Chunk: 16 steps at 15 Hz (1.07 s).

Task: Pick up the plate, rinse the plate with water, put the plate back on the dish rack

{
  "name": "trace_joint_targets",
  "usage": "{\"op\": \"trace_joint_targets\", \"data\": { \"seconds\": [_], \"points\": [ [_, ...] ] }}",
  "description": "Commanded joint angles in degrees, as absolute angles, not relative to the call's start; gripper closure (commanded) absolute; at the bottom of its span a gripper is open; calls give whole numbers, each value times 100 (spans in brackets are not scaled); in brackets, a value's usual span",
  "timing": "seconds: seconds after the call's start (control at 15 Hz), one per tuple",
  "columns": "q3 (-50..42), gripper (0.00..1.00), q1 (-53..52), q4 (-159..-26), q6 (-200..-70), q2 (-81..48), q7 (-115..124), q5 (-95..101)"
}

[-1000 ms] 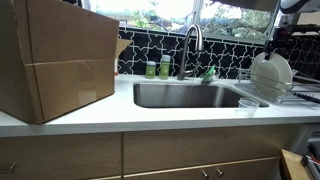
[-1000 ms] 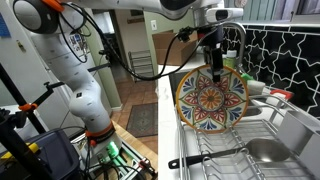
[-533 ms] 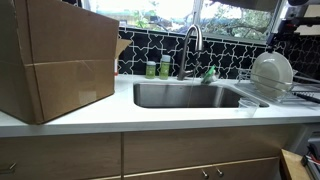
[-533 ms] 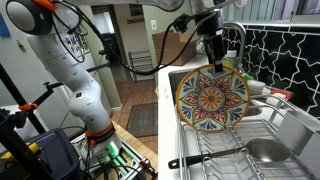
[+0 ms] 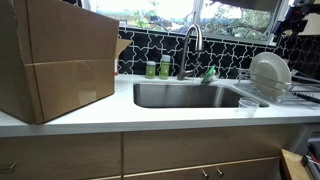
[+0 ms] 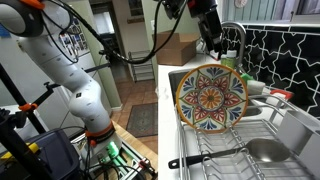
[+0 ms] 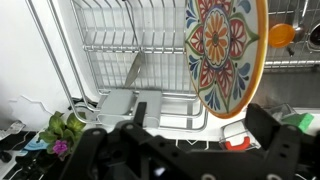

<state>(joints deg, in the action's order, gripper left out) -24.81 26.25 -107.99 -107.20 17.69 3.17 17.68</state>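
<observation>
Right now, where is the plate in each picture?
In an exterior view: the plate stands at the far right, showing its white back.
In an exterior view: the plate stands mid-picture, showing its colourful patterned face.
In the wrist view: the plate is at the upper right, on its edge.
Shared landmark: the dish rack, whose wires hold the plate in every view.
</observation>
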Motion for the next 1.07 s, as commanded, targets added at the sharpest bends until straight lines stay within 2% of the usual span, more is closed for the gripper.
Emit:
{"op": "trace_joint_targets", "data": {
  "seconds": [0.0, 0.47, 1.0],
  "points": [
    [-2221, 0, 2691, -10866, -10525, 2080, 739, 2187],
    [-1311, 0, 2610, -11086, -10379, 3026, 1810, 3240],
    [-1281, 0, 1668, -10981, -10189, 3202, 549, 1966]
  ]
}}
